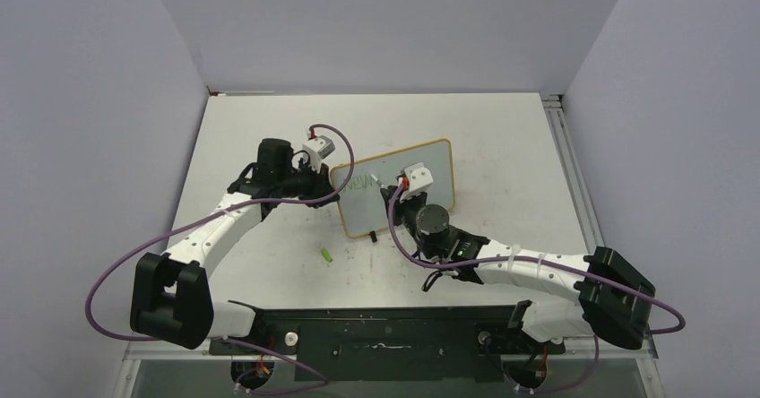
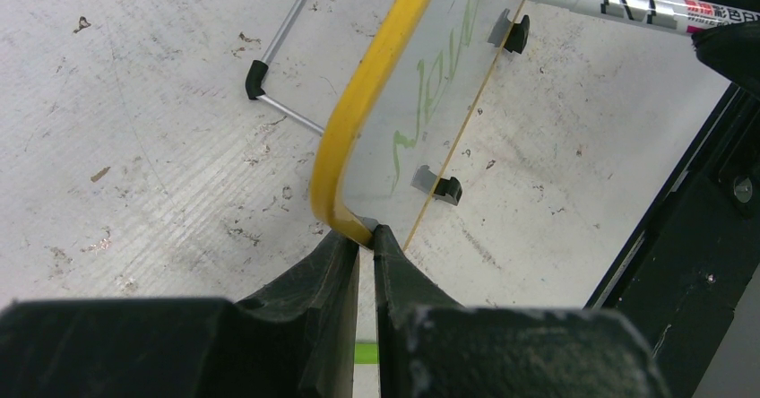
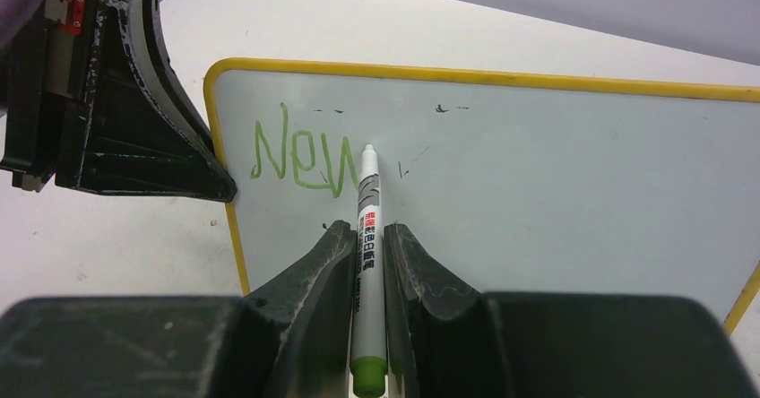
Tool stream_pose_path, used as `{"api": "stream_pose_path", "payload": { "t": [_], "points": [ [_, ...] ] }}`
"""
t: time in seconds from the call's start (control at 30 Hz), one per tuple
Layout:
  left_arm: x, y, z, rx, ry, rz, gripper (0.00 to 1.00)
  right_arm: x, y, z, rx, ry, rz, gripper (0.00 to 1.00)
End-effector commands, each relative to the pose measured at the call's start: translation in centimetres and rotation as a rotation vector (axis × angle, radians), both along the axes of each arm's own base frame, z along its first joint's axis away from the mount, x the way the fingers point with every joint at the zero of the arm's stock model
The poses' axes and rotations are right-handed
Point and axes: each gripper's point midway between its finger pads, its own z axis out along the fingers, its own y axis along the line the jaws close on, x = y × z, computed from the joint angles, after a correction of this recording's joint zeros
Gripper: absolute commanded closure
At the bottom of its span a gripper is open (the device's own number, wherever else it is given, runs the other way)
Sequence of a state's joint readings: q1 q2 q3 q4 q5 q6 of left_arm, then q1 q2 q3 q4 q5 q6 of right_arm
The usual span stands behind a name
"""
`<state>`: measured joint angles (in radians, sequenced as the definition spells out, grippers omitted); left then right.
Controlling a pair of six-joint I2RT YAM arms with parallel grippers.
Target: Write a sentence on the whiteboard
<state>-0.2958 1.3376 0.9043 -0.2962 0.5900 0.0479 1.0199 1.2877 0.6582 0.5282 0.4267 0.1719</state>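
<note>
- Right wrist — my right jaws clamp the marker (image 3: 367,228), tip at the whiteboard (image 3: 556,183) beside the sentence (image 3: 300,160), just "New".
- Left jaws pinch its yellow corner — it stands mid-frame on the bench (image 1: 502,129).

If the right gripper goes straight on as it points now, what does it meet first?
Probably the whiteboard: the marker in the right gripper aims just right of the green "New", tip seemingly touching.
</note>
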Motion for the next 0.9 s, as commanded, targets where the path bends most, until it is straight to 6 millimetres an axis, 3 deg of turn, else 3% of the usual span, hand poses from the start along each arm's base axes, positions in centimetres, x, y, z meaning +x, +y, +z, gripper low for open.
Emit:
{"api": "stream_pose_path", "payload": {
  "t": [0.0,0.63,0.87],
  "points": [
    [-0.4,-1.1,1.3,-0.019,-0.013,-0.053,1.00,1.1,-0.6,2.1,0.041,-0.037,-0.044,0.95],
    [-0.2,-0.9,1.4,-0.011,-0.018,-0.044,1.00,-1.0,-1.8,5.2,0.095,-0.059,-0.006,0.95],
    [-0.3,-0.9,1.3,-0.011,-0.017,-0.044,1.00,-1.3,-2.5,5.1,0.108,-0.047,0.018,0.95]
  ]
}}
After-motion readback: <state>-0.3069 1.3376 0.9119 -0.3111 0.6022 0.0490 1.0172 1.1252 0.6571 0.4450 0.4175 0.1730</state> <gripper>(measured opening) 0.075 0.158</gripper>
